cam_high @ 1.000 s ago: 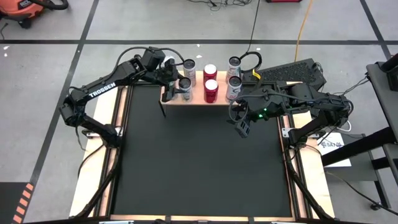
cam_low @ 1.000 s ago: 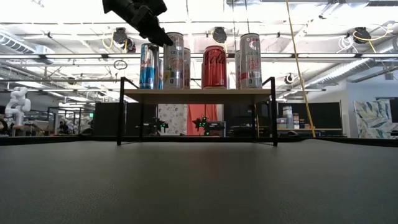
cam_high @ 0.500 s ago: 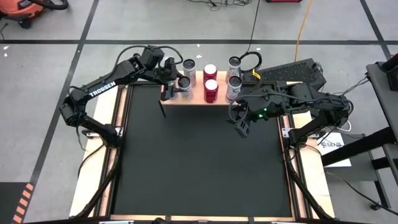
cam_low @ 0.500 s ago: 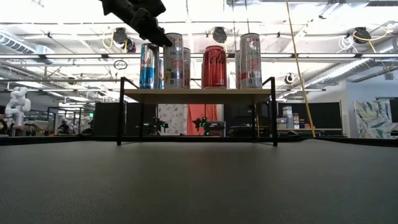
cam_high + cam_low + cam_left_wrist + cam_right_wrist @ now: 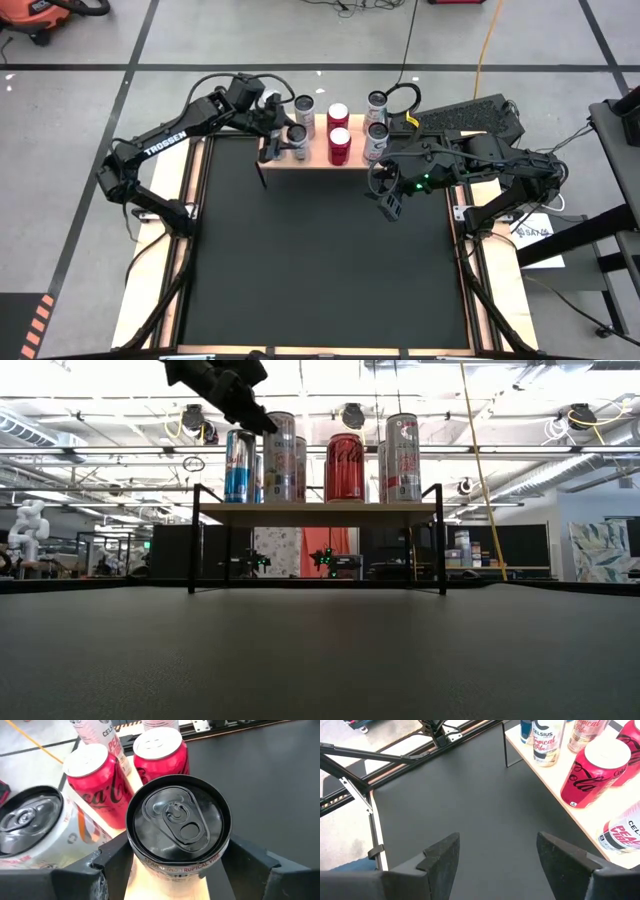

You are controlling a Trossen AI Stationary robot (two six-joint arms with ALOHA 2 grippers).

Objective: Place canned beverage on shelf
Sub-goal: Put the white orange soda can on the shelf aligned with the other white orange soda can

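Over the left end of the shelf (image 5: 316, 150), the left gripper (image 5: 277, 133) hangs above a can with a black lid (image 5: 178, 822). From the left wrist camera that can sits squarely between the two dark fingers (image 5: 112, 857), one at each side of its rim, with only thin gaps showing; whether the pads actually press the can cannot be told. The can stands upright on the light wood, at the edge of the shelf nearest the black mat. From table height, the left gripper (image 5: 245, 405) shows above the tops of the leftmost cans, next to a blue and silver can (image 5: 239, 465).

Beside the black-lidded can stand two red cola cans (image 5: 95, 782), upright and close together, and a silver can (image 5: 30, 832) stands next to them. From above, the shelf carries cans in two rows, the red pair (image 5: 339, 138) in the middle and pale cans (image 5: 376, 128) at the right end. The shelf stands on thin black legs (image 5: 193, 540) at the far edge of the bench (image 5: 320, 270).

Off the right end of the shelf, the right gripper (image 5: 386, 203) hovers above the mat. Its fingers (image 5: 442, 857) stand apart with nothing between them, only bare black mat below.
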